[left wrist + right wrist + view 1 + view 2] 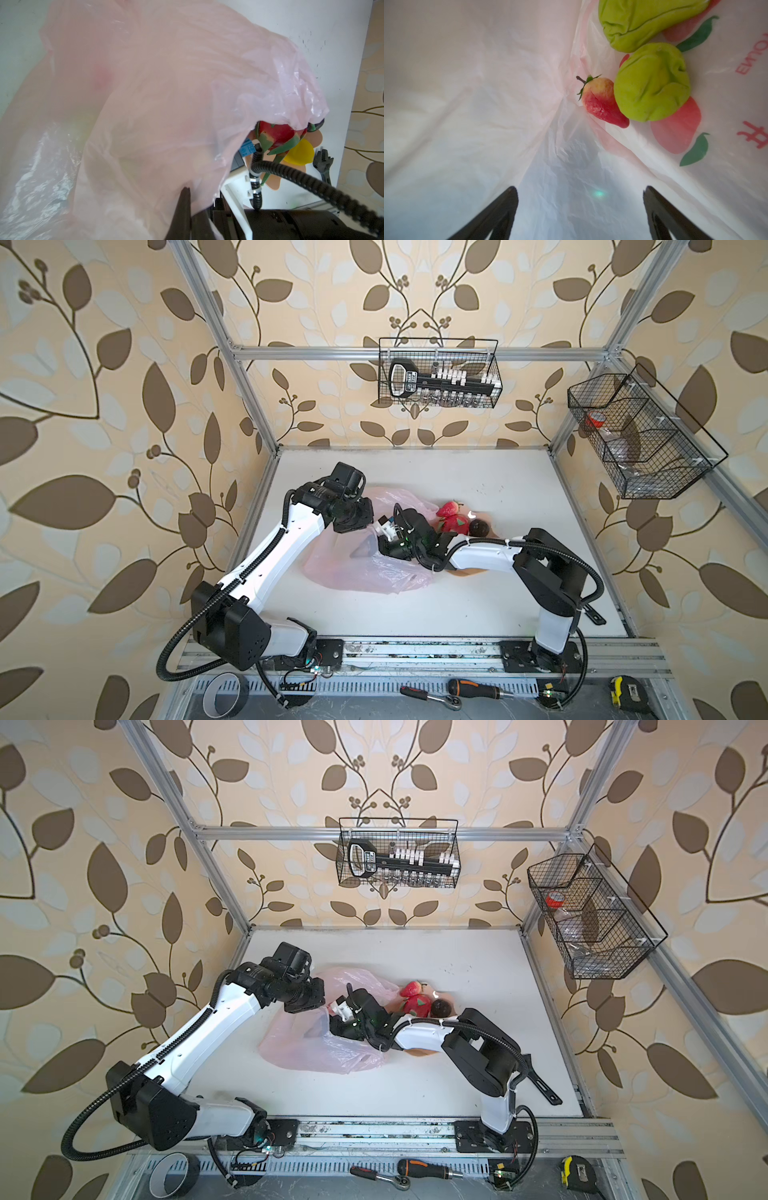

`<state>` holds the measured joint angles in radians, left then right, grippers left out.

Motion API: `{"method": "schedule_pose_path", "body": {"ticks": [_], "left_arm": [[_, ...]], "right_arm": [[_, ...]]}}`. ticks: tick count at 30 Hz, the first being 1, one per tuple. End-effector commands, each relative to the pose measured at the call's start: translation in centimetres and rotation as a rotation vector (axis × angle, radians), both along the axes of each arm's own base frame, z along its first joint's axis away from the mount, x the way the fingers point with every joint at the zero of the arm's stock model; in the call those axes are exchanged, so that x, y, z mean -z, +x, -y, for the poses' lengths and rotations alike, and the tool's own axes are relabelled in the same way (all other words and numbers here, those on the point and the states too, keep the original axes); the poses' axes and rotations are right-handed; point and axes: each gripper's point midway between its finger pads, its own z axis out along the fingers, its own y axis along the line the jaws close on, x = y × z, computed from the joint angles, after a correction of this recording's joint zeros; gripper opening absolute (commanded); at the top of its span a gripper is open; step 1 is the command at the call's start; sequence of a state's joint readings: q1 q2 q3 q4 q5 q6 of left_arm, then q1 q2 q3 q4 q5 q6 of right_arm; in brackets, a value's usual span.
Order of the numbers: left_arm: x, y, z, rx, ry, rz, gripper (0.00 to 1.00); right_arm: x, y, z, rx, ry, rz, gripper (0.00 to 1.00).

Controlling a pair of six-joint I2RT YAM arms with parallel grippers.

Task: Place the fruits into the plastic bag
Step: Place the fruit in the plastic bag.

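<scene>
The pale-pink plastic bag [353,572] [299,1048] lies at mid-table. My left gripper [186,191] is shut on a fold of its film near the mouth and holds it up. My right gripper [579,188] reaches inside the bag, open, with nothing between its fingers. Ahead of it, on the bag's floor, lie a red strawberry [602,104] and two green pears [652,83] [643,20]. On the peach plate [469,571], right of the bag, sit another strawberry [448,509], a dragon fruit [455,524] [278,135] and a dark brown fruit [478,526]. A yellow lemon [299,153] shows in the left wrist view.
A black wrench [544,1090] lies on the table by the right arm's base. Two wire baskets [440,373] [640,435] hang on the walls. A screwdriver [478,689], a ratchet [432,697], a tape measure [623,693] and a tape roll [224,695] lie beyond the front rail.
</scene>
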<state>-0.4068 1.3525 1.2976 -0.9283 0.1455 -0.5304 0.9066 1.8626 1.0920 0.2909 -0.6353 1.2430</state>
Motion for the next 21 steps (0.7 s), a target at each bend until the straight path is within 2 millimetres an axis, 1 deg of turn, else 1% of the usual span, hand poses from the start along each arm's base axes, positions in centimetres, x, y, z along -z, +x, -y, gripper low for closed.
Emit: {"method": "schedule_pose_path", "body": {"ticks": [1, 7, 10, 12, 15, 18, 21], "left_arm": [[-0.4, -0.8, -0.7, -0.016, 0.020, 0.005, 0.00], [-0.4, -0.9, -0.3, -0.001, -0.001, 0.004, 0.00], [-0.5, -1.0, -0.2, 0.004, -0.005, 0.006, 0.00], [-0.6, -1.1, -0.2, 0.010, -0.010, 0.012, 0.00], [-0.7, -1.1, -0.1, 0.017, -0.018, 0.016, 0.00], [-0.6, -1.2, -0.1, 0.020, -0.018, 0.014, 0.00], [-0.5, -1.3, -0.1, 0.024, -0.012, 0.015, 0.00]], "right_arm": [[0.1, -0.3, 1.2, -0.010, -0.042, 0.022, 0.95], [0.3, -0.3, 1.5, -0.021, -0.051, 0.025, 0.95], [-0.2, -0.4, 1.6, -0.044, -0.050, 0.043, 0.96], [-0.5, -0.8, 1.7, -0.079, -0.063, 0.068, 0.98], [-1.0, -1.5, 1.9, -0.134, -0.074, 0.097, 0.99], [-0.5, -2.1, 2.3, -0.167, -0.093, 0.098, 0.99], [-0.3, -1.7, 3.0, -0.146, -0.108, 0.101, 1.00]]}}
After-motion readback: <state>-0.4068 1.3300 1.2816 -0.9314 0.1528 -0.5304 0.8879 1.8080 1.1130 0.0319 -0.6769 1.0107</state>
